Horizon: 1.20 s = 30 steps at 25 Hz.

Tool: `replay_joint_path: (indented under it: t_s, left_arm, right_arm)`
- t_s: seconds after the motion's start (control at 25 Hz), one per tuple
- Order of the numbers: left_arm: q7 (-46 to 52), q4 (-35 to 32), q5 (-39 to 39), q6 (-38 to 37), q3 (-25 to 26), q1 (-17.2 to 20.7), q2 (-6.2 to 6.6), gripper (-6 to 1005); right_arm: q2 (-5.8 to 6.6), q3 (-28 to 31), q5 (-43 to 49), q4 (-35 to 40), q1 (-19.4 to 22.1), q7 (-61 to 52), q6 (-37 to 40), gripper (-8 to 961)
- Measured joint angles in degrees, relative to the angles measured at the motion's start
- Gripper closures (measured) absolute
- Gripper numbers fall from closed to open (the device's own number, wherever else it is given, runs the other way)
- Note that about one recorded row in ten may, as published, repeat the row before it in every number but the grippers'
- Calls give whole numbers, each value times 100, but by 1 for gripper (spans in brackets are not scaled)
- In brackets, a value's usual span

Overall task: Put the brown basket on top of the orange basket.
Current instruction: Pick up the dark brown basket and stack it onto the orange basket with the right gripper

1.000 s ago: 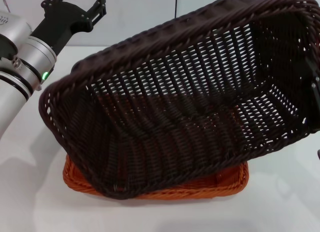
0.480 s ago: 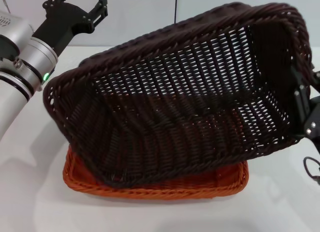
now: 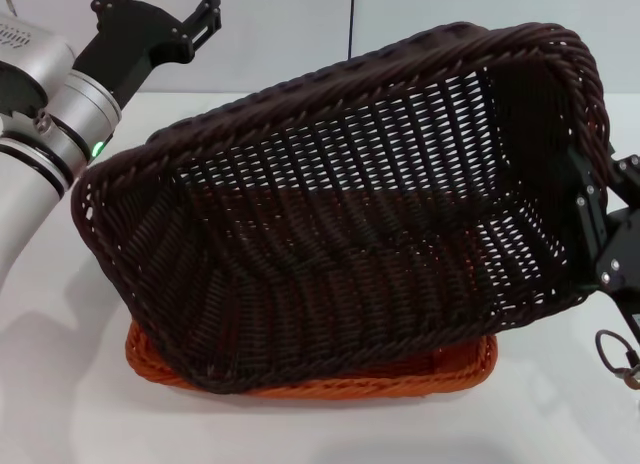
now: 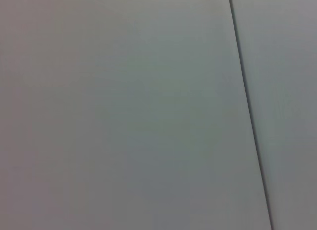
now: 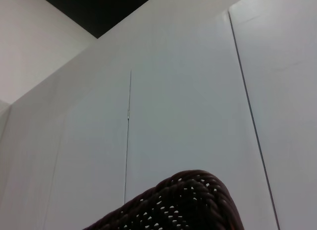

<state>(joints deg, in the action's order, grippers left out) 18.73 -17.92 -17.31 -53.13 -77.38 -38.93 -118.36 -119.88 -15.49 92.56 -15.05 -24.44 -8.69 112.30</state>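
The brown basket [image 3: 350,214] fills mid-frame, tilted, its low corner over the orange basket [image 3: 460,369] at the bottom. The right gripper [image 3: 600,234] pinches its right end. The left gripper [image 3: 160,24], upper left, is spread.

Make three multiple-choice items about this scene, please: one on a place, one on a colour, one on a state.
1. Where is the left gripper?
A. On the brown basket's rim
B. Raised at the far left, apart from both baskets
C. Inside the orange basket

2. What colour is the lower basket?
A. Orange
B. Green
C. White

3. How is the brown basket sitting?
A. Flat and level in the orange basket
B. Upside down on the table
C. Tilted, its right end higher, its left end low over the orange basket

Answers:
1 B: the head view shows it up by the wall, touching nothing.
2 A: an orange rim shows beneath the brown one.
3 C: its right end rises at the right gripper, which holds that end.
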Motion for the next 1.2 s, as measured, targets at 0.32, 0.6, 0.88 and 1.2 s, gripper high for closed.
replay_joint_path:
  t_s: [0.32, 0.6, 0.88, 1.2]
  left_arm:
    - [-61, 8, -1, 12, -5, -2, -11, 187]
    - [-152, 13, -1, 92, -7, -81, -8, 188]
    - [-334, 19, -1, 107, -22, -115, -16, 188]
    - [-449, 81, 0, 226, -21, -287, 1, 188]
  right_arm:
    - [0, 38, 6, -579, 7, 226, 4, 774]
    - [0, -8, 11, -944, -5, 330, -228, 773]
    - [1, -3, 128, -1333, 81, 827, -707, 773]
    - [0, -26, 269, -1435, 243, 858, -796, 773]
